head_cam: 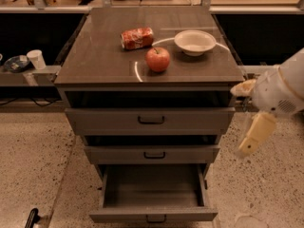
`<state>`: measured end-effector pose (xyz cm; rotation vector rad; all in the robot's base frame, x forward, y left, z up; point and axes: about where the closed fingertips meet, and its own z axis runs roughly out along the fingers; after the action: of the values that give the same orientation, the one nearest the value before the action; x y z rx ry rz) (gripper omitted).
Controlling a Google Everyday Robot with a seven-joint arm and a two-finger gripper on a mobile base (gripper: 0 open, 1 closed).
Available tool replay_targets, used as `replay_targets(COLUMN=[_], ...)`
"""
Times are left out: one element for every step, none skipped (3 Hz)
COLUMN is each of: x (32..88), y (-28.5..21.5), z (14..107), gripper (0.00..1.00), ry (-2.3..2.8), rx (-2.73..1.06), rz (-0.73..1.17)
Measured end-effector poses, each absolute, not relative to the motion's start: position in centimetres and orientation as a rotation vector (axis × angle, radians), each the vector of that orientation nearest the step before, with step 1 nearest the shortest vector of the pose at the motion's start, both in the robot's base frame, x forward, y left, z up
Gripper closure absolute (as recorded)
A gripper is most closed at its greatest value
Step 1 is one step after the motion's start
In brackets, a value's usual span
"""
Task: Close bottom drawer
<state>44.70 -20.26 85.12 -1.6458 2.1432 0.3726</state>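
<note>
1. Grey-brown flat-fronted bottom drawer [153, 215], pulled well out at the foot of the wooden cabinet [95, 61].
2. Crumpled red can [137, 37] lying on top beside red apple [157, 59] and white bowl [194, 42]; lettering unreadable.
3. Cream gripper [251, 134] hanging just right of the cabinet, level with the upper drawers; fully open.

The bottom drawer [153, 215] of the grey-brown cabinet [99, 63] stands pulled well out, its inside bare, while the middle drawer [152, 154] and top drawer [151, 121] sit only slightly forward. On the cabinet top a red apple [157, 59] lies between a crushed red can [137, 38] and a white bowl [194, 42]. The cream gripper [255, 133] hangs to the cabinet's right, beside the upper drawers and apart from them.
</note>
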Motion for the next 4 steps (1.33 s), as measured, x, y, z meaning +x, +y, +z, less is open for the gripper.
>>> replay_targets(x=[42.6, 39.9, 39.2, 39.2], y=[-17.7, -14.8, -14.1, -13.2], z=[77.3, 71.1, 69.8, 69.3], gripper=[0.00, 0.00, 0.00, 0.00], ry=[2.028, 1.931, 1.913, 1.906], rx=[-1.509, -1.389, -1.392, -1.428], rz=[0.631, 0.779, 0.794, 0.774])
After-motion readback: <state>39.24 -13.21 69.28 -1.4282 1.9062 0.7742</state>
